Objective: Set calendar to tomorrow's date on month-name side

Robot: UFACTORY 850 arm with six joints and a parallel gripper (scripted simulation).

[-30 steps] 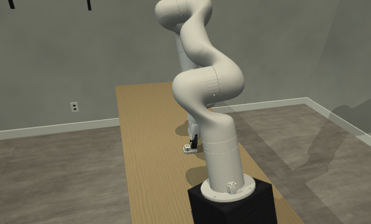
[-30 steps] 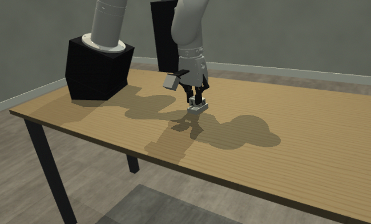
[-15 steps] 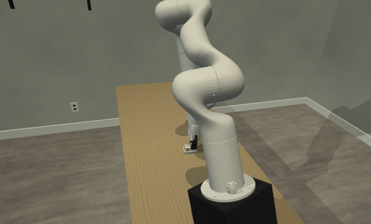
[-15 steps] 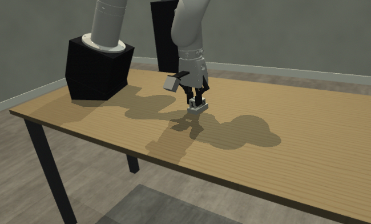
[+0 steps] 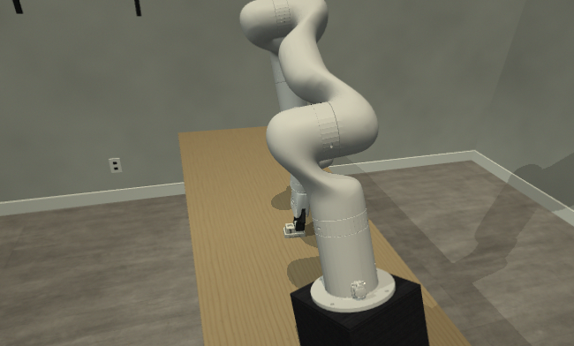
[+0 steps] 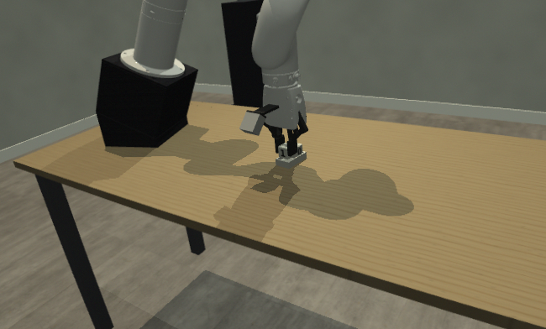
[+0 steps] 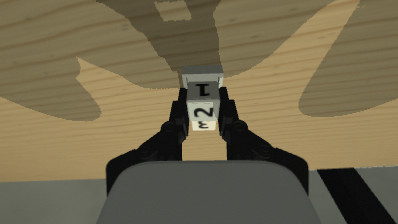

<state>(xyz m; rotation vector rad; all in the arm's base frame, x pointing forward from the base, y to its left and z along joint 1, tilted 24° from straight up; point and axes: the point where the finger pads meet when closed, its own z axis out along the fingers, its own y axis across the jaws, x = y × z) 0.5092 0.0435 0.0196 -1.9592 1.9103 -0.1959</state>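
Tool, closed firmly on the nearer cube, fingers pressed against two opposite side faces. Leaves the numbered faces uncovered that way, so the digits stay readable while the cube is handled: a 2 facing the wrist camera, a 1 on the face next to it. Seems down in the tray and level. Probably turned to bring a new digit to the month side.

Just behind it, inside the tray, the second cube, showing a 3. Flat on the tray's floor, as far as can be told. Under the tray, the tabletop, crossed by broad arm shadows.

From the wrist: digits plain, tray height and tilt unclear. From the exterior view: tool pointing straight down onto the tray, which lies flat on the tabletop, well away from the black pedestal; two cube fronts there, a 1 and what may be a 0, too small to be sure. From the top view: little of the tray beyond one pale corner, the rest hidden behind the arm; no digits legible.
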